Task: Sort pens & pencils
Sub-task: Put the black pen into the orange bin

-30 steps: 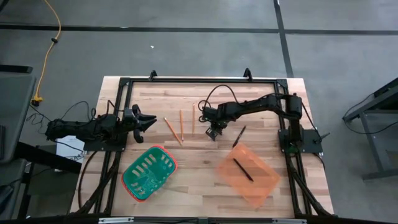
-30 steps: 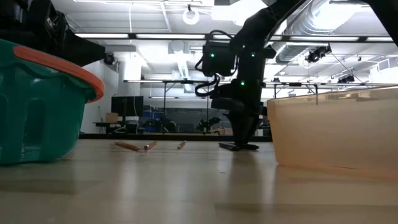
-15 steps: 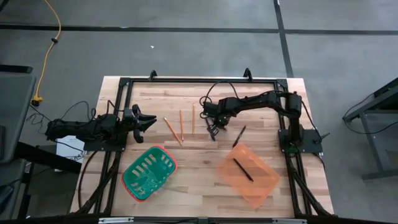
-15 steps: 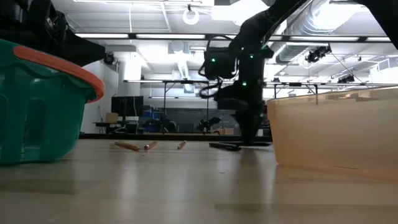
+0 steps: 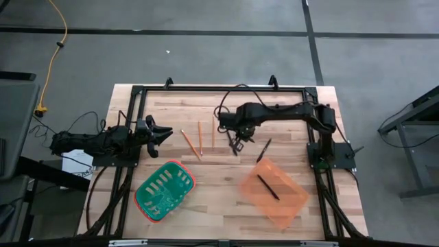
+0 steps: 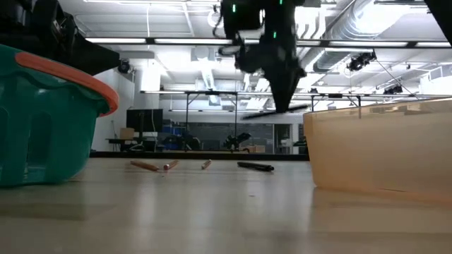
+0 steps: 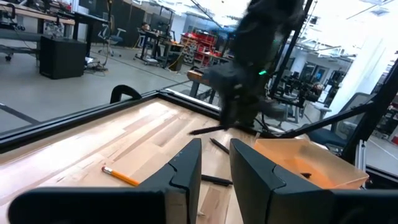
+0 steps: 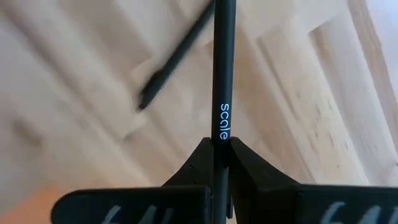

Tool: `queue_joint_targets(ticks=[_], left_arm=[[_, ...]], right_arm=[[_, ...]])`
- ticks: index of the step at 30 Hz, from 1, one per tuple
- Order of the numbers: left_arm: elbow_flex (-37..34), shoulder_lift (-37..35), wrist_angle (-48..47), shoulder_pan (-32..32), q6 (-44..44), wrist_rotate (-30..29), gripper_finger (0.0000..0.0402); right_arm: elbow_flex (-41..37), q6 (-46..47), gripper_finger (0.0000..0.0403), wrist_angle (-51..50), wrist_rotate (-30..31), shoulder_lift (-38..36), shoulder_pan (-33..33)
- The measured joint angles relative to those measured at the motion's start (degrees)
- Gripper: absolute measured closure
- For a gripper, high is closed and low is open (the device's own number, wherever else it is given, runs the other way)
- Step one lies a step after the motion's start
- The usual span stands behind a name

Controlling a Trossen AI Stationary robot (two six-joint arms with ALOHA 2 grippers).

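Progress: one pen (image 5: 268,186) binned, second in transit.
Your right gripper (image 5: 236,143), clamped on a pen (image 8: 221,81), hangs mid-table; two pens (image 5: 264,149) and three pencils (image 5: 199,139) remain; left gripper (image 5: 162,132) waits part-open at the left edge.

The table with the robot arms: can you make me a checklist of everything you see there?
Surface: wooden table, bare planks, black frame round it.
Job's things: three pencils lying near the middle; one pen lifted off the table; two pens lying on the table, one beside the orange bin; one pen inside that bin.
Clutter: green basket with an orange rim, nothing seen inside.
Grippers: right gripper, jaws shut on the lifted pen, above the table's middle; left gripper waiting at the left edge, holding nothing.
Cables: yellow cord on the floor; black cable looping over the right arm.
Surroundings: grey floor, workshop benches behind.
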Motion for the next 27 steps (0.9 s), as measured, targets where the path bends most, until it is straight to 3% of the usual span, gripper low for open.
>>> queue_joint_targets(ticks=[6,16,27], left_arm=[[0.0,0.0,0.0,0.0,0.01,-0.02,0.033],[0.01,0.0,0.0,0.0,0.01,-0.02,0.033],[-0.01,0.0,0.0,0.0,0.02,0.0,0.033]], right_arm=[[4.98,1.48,0.0398,-7.81,0.42,-0.06,6.44],[5.4,10.47,0.0398,-16.31,2.1,-0.08,17.83],[5.45,21.91,0.0398,-16.25,2.83,-1.31,28.73]])
